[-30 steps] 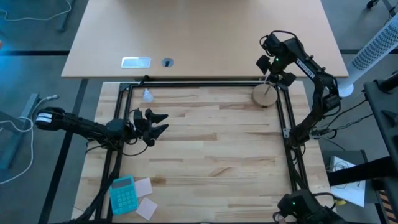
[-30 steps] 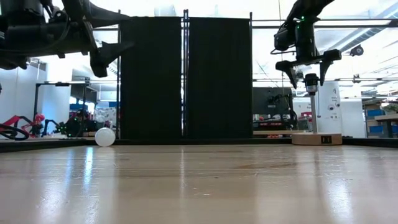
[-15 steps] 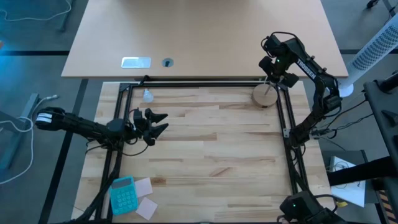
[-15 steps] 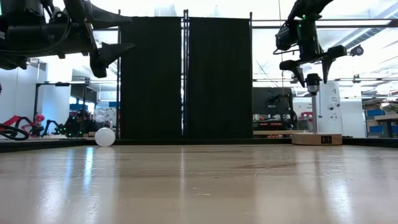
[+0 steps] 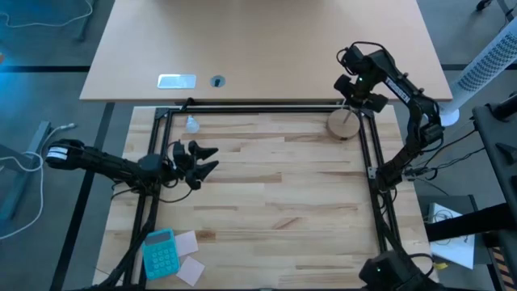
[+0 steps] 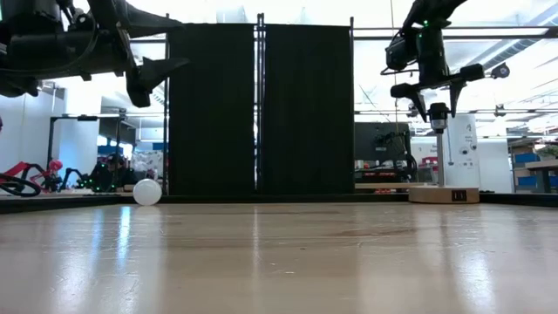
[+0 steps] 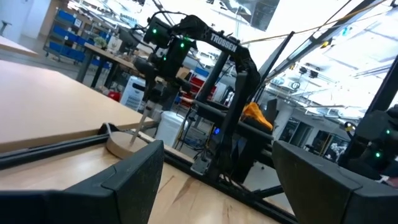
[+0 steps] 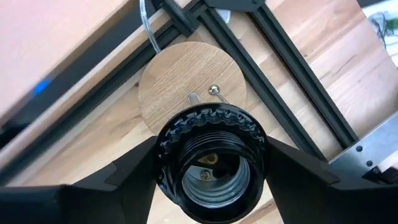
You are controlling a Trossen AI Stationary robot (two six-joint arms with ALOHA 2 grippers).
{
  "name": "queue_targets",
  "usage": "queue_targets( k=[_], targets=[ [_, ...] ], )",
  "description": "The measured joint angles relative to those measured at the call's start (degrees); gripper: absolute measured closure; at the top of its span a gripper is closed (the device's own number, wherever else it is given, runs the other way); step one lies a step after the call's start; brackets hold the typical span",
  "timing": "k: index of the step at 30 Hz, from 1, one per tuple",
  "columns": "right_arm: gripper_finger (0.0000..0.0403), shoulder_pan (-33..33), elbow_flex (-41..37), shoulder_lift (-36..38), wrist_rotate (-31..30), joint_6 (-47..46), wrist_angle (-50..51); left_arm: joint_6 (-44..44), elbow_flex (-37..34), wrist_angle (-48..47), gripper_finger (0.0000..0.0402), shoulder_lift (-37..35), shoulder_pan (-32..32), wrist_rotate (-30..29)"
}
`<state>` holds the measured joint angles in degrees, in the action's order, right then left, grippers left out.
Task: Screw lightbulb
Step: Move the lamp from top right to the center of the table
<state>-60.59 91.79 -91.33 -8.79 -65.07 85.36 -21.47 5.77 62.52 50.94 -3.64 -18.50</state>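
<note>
The white lightbulb (image 5: 192, 124) lies on the table at the far left; it also shows in the low view (image 6: 146, 192). The round wooden disc stand (image 5: 343, 125) sits at the far right, and its thin post carries a black socket (image 6: 438, 112). My right gripper (image 6: 436, 96) is closed on the socket (image 8: 211, 155). Its fingers stand on either side of the socket's rim, touching it. My left gripper (image 5: 215, 158) is open and empty above the table's left part, nearer than the bulb.
A black frame rail (image 5: 266, 109) runs along the table's far edge, with side rails (image 5: 376, 202) at left and right. A teal calculator (image 5: 159, 252) and paper notes (image 5: 191, 271) lie at the near left. The table's middle is bare wood.
My right gripper has closed on the socket.
</note>
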Motion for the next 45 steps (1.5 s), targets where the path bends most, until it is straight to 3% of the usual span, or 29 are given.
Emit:
queue_targets(
  k=[10, 17, 24, 33, 45],
  targets=[
    [0.0153, 9.2, 0.7, 4.0, -1.7, 8.4, 0.2, 4.6, 1.8, -1.0, 0.0111, -0.1, 0.0, 0.0],
    [0.0146, 21.8, 0.8, 6.7, -2.3, 5.3, 1.6, 4.5, 1.9, -1.0, 0.0111, -0.1, 0.0, 0.0],
    [0.0150, 35.0, 0.8, 4.6, 0.8, -0.9, 0.3, 5.4, 1.9, -1.0, 0.0111, 0.0, 0.0, 0.0],
    [0.0152, 36.0, 0.8, 4.1, 4.5, -2.5, -0.9, 6.0, 1.9, -1.1, 0.0111, 0.0, 0.0, 0.0],
    [0.0146, 42.9, 0.8, 1.0, 8.9, -5.3, -4.6, 6.2, 1.9, -1.5, 0.0111, 2.1, 0.0, 0.0]
  ],
)
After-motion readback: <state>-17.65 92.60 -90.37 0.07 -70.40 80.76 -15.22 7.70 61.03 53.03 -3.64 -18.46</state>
